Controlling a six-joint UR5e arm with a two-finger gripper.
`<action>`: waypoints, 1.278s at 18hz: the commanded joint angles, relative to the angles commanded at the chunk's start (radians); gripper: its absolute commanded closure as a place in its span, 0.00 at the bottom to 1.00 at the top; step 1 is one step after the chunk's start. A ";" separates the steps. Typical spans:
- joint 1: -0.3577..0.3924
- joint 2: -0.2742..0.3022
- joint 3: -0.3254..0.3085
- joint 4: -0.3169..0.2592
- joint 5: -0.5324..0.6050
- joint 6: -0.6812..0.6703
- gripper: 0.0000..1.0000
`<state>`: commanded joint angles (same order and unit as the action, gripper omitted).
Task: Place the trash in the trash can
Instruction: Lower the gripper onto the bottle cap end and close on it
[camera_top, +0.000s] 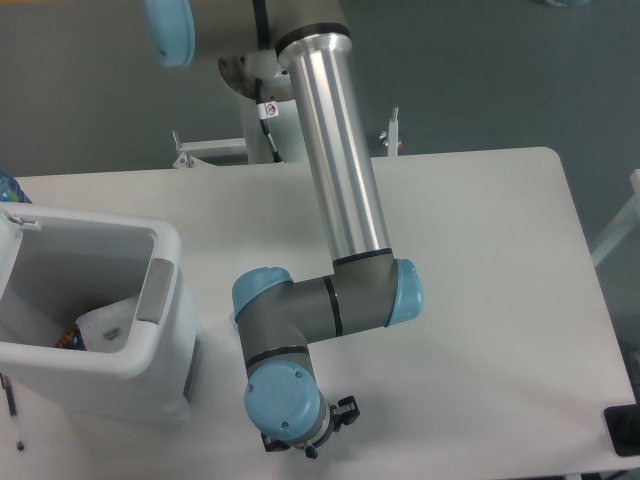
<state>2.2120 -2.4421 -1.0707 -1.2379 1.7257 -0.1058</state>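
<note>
Hovering low beside the trash can (150, 385), gripper (305, 447) mostly hidden, jaw state unclear; no legible writing.

We can read no text; the only sign is a small round red-ringed sticker (268, 108), too small to decipher, on the arm's base at twelve o'clock.
</note>
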 joint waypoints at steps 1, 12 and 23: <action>0.000 0.002 0.000 0.000 0.000 0.002 0.82; 0.018 0.077 -0.005 0.000 -0.017 0.093 0.98; 0.100 0.169 0.011 0.247 -0.115 0.172 0.98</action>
<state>2.3116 -2.2735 -1.0600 -0.9911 1.6110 0.0660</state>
